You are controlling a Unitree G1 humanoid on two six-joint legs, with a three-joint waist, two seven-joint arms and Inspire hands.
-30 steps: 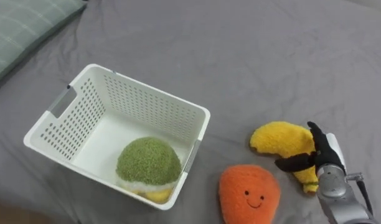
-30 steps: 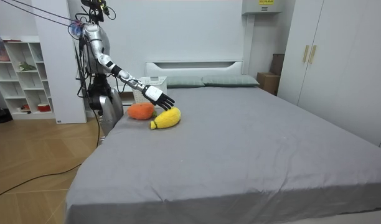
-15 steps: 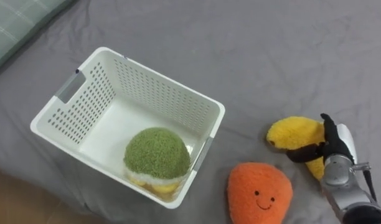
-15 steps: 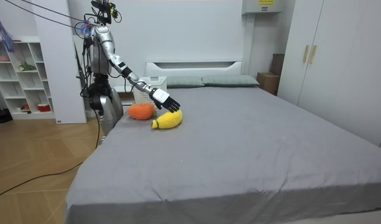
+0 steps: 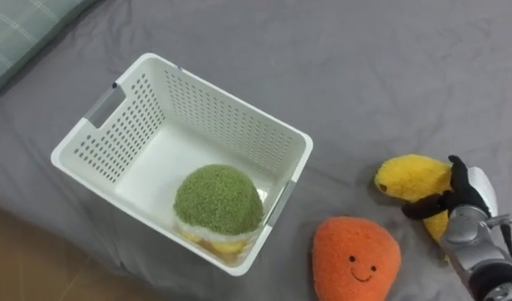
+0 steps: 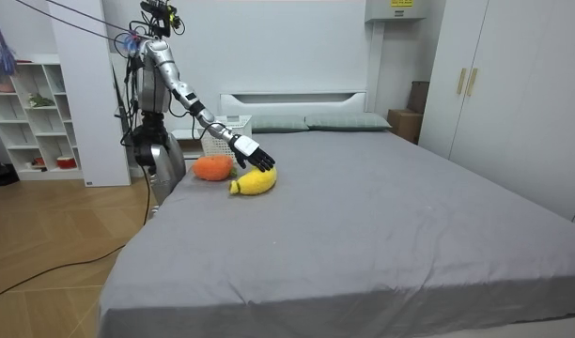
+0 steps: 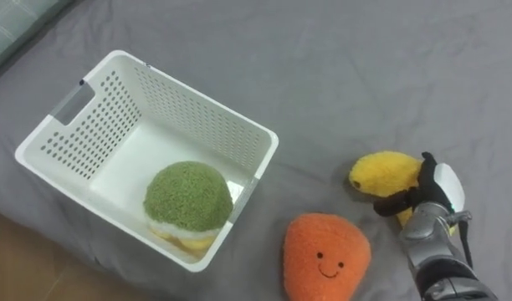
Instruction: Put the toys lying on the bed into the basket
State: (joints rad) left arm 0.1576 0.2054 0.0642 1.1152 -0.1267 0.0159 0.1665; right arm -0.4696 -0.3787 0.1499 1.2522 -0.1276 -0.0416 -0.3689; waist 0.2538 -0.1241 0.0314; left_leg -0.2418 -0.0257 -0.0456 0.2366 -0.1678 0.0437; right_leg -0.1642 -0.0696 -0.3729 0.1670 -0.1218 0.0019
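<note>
A yellow plush toy [image 5: 411, 177] lies on the grey bed at the lower right. My right hand [image 5: 465, 209] rests against its right side, open, thumb laid across the toy and fingers straight beside it. An orange plush toy [image 5: 355, 261] with a smiling face lies just left of the hand, near the bed's edge. A white perforated basket [image 5: 231, 100] stands to the left and holds a green round plush toy [image 5: 218, 196]. In the room view I stand at the bedside, right arm stretched out, hand [image 6: 248, 150] over the yellow toy [image 6: 255, 181].
A striped green pillow [image 5: 22, 33] lies at the upper left corner. Wide grey bedding stretches beyond the basket and toys. The bed's near edge runs along the lower left, close to the basket's corner. Shelves and a wardrobe stand around the bed in the room view.
My head camera has shifted, so basket and toys sit further right in the picture. In the room view my body has leaned further forward. The right hand stays against the yellow toy.
</note>
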